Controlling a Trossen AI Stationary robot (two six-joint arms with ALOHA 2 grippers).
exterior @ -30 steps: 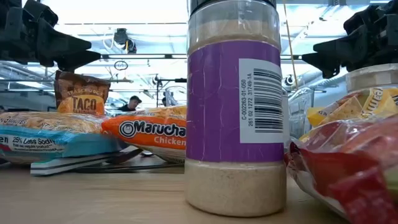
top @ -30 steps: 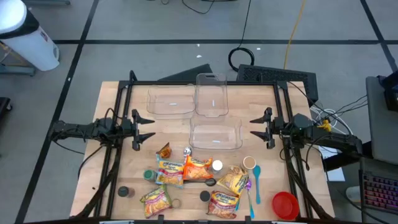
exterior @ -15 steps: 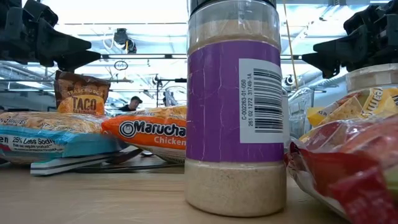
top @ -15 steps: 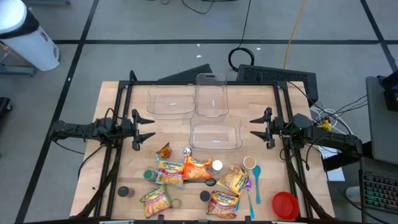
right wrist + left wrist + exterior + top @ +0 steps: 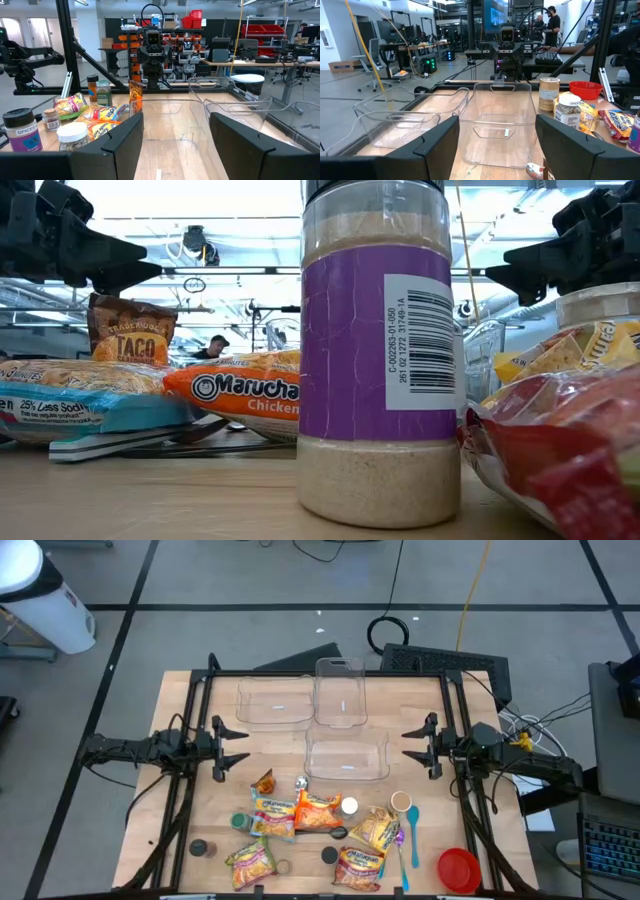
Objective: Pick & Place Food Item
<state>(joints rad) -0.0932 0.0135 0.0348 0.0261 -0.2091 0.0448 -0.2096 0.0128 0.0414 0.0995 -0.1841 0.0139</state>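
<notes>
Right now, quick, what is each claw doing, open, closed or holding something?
Left claw: open, empty, hovering at the table's left side.
Right claw: open, empty, hovering at the table's right side.

Three empty containers sit on the far half of the tabletop (image 5: 190,690): one far left (image 5: 273,702), one far centre (image 5: 340,692), one nearer the middle (image 5: 346,756). The left claw (image 5: 234,747) and right claw (image 5: 414,744) flank that middle one, both off the surface. Noodle packets (image 5: 316,813), jars and a bowl (image 5: 459,869) crowd the near edge.
</notes>
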